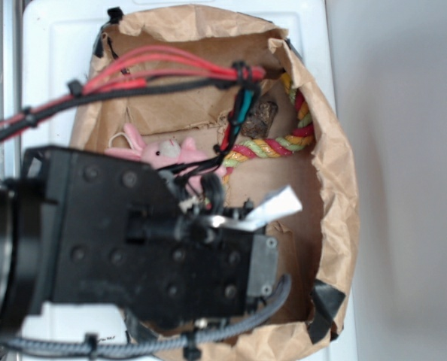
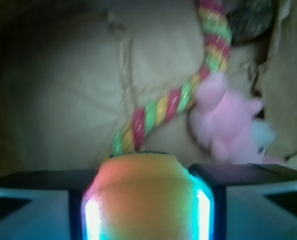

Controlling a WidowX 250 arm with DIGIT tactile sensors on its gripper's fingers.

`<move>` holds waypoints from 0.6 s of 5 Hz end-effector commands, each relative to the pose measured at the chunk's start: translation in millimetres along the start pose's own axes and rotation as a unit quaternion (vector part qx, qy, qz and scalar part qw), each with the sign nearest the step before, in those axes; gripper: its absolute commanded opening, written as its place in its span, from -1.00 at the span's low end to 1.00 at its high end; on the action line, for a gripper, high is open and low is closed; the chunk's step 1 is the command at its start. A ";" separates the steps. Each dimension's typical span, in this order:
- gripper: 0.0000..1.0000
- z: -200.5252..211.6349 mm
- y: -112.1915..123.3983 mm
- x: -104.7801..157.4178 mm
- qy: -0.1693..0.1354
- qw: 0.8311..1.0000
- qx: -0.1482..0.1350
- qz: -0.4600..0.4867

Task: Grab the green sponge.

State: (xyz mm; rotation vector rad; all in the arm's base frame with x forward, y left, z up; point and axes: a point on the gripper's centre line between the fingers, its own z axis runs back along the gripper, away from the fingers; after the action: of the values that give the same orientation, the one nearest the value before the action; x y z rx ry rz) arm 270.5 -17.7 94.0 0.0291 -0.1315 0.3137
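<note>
Paper bag point(image 1: 336, 173): you see it lying open under the arm, brown and crumpled, its walls ringing everything else. Take it as your landmark.
Arm: the black body fills the lower left of your exterior view, over the bag's near half, with red and black cables running across the bag's top edge.
Gripper point(image 2: 144, 210): in your wrist view the jaws are clamped against both sides of the sponge, one pad on each flank.
Green sponge point(image 2: 143, 195): yellow-orange foam, held between the pads above the bag's floor; your exterior view hides it behind the arm.
Rope point(image 2: 173, 102): twisted red, yellow and green, lying on the bag's floor and curving up toward its far right wall.
Pink plush point(image 2: 231, 127): on the bag's floor, touching the rope's side.
Dark lump point(image 1: 259, 116): inside the rope's curve, near the bag's far wall; you cannot tell what it is.
</note>
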 end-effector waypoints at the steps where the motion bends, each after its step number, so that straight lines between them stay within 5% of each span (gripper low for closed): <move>1: -1.00 23.9 21.1 60.9 -0.058 0.998 -0.029 -0.018; 3: -1.00 55.8 7.0 66.4 -0.018 0.993 -0.069 -0.095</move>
State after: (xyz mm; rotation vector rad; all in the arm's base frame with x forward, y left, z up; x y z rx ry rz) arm 314.1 -4.2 135.5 -0.1040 -0.1065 0.0980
